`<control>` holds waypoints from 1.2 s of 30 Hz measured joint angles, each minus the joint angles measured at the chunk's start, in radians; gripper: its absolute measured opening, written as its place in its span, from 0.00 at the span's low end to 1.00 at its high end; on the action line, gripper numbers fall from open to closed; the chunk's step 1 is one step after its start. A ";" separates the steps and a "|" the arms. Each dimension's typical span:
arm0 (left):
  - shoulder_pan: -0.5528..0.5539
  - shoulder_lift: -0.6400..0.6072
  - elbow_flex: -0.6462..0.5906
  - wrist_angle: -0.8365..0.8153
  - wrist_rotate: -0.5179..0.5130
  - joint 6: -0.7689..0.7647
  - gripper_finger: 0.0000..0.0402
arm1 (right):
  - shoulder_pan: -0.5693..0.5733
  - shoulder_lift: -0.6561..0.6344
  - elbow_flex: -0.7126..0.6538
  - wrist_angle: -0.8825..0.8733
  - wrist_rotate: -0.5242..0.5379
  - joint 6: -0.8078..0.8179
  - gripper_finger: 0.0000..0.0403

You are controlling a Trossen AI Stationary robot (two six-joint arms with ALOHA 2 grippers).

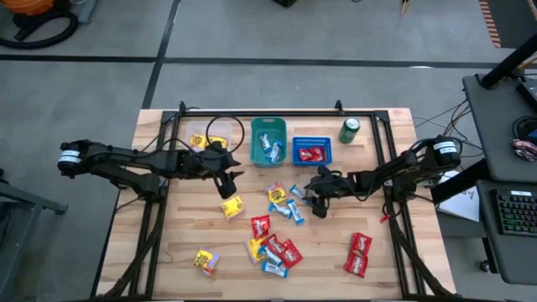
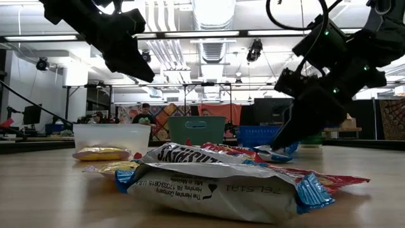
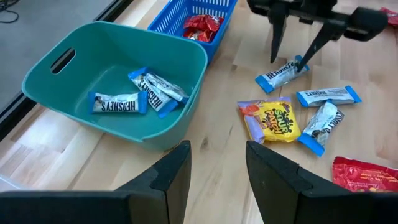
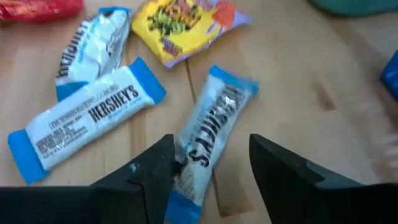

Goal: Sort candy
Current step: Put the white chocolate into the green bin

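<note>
Wrapped candies in red, yellow and blue-white lie scattered over the wooden table (image 1: 180, 243). My right gripper (image 4: 210, 152) is open and low over a blue-white candy (image 4: 217, 121). That candy lies flat on the table between the two fingers, also seen from the left wrist as the blue-white candy (image 3: 283, 73). My left gripper (image 3: 217, 158) is open and empty, raised above the table just near of the teal bin (image 3: 124, 81). That bin holds a few blue-white candies (image 3: 118, 102). The blue basket (image 1: 312, 152) holds red candies. A yellow candy (image 1: 232, 206) lies near my left gripper (image 1: 226, 180). My right gripper comes at the blue-white candy slanting down from the table's right, one finger on either side of its near end (image 4: 186, 180). Whether a finger (image 4: 152, 168) touches the wrapper, I cannot tell. The candy lies flat on the table.
A clear bin (image 1: 201, 138) with a yellow candy stands left of the teal bin, and a green can (image 1: 349, 130) right of the blue basket. More candies sit in a cluster (image 1: 273, 247) toward the near edge, with red ones (image 1: 359, 253) at near right. People show in the room beyond.
</note>
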 joint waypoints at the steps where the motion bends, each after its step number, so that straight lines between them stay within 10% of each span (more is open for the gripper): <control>1: 0.000 0.000 0.000 0.005 0.000 0.001 0.34 | 0.001 0.012 0.000 0.008 0.000 0.004 0.49; 21: 0.000 0.000 0.000 0.007 0.000 0.001 0.34 | 0.001 0.061 0.002 0.030 0.005 -0.010 0.04; 36: 0.000 0.000 0.000 0.007 0.000 0.006 0.34 | -0.006 -0.117 0.031 -0.049 0.000 -0.040 0.02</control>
